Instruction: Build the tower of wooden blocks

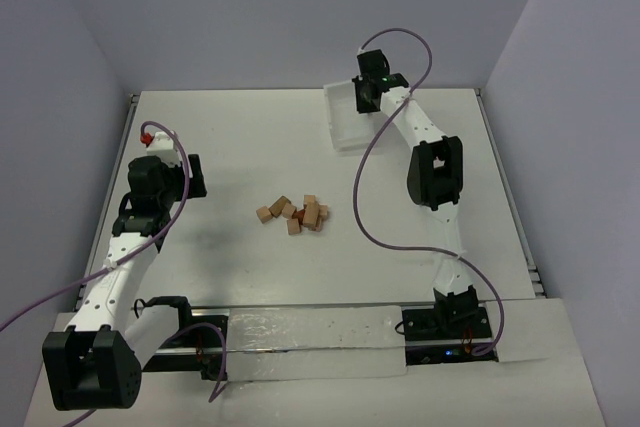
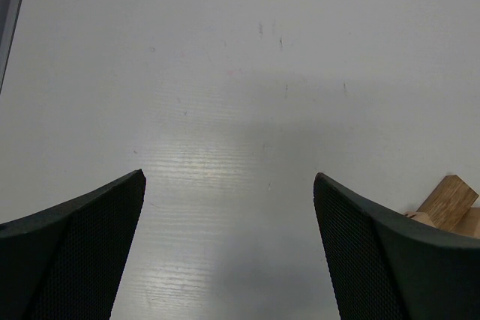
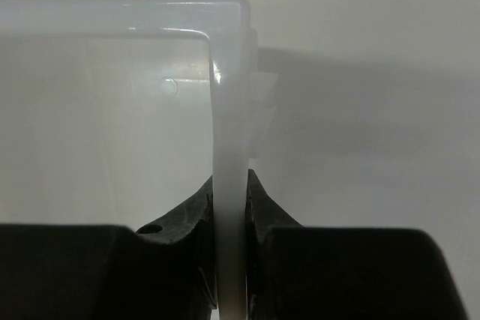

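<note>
Several small wooden blocks (image 1: 295, 214) lie in a loose pile at the middle of the table, not stacked into a tower. Parts of a few blocks show at the lower right edge of the left wrist view. My left gripper (image 1: 165, 169) (image 2: 229, 176) hangs over bare table to the left of the pile, open, with nothing between its fingers. My right gripper (image 1: 368, 87) (image 3: 229, 177) is at the far side, shut on the thin wall of the white tray (image 3: 225, 73).
The white tray (image 1: 345, 122) sits at the back of the table, right of centre, and looks empty inside. Side walls enclose the table on the left, right and back. A purple cable (image 1: 365, 182) loops down from the right arm beside the pile.
</note>
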Robot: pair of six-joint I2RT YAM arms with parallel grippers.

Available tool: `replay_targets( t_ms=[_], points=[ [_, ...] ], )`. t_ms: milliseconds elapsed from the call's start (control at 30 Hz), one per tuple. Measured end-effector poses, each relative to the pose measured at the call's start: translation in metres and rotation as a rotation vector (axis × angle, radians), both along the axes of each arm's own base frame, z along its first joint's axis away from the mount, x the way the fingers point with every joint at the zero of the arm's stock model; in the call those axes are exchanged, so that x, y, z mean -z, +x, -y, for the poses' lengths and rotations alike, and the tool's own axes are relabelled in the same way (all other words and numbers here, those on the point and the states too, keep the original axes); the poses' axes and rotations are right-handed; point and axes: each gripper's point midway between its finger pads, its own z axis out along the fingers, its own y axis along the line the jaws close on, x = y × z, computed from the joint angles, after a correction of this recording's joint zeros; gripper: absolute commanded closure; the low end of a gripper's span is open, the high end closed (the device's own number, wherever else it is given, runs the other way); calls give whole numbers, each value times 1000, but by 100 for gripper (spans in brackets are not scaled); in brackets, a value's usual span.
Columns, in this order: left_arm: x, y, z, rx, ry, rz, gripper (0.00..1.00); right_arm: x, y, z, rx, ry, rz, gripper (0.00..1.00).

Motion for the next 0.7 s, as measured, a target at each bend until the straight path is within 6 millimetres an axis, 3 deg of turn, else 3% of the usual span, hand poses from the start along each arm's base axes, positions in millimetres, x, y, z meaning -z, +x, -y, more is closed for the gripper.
replay_targets(
  t_ms=[300, 500, 600, 700],
  points=[
    [1, 0, 0, 0, 0, -4, 1, 10, 12, -1, 9, 81, 0, 100],
    [6, -1, -1, -4, 0, -16, 1, 23, 27, -5, 28, 154, 7, 92],
    [10, -1, -1, -3, 1, -29, 1, 31, 29, 0, 50, 175, -8, 85],
    [13, -1, -1, -3, 1, -37, 1, 37, 30, 4, 63, 191, -17, 65]
  ],
)
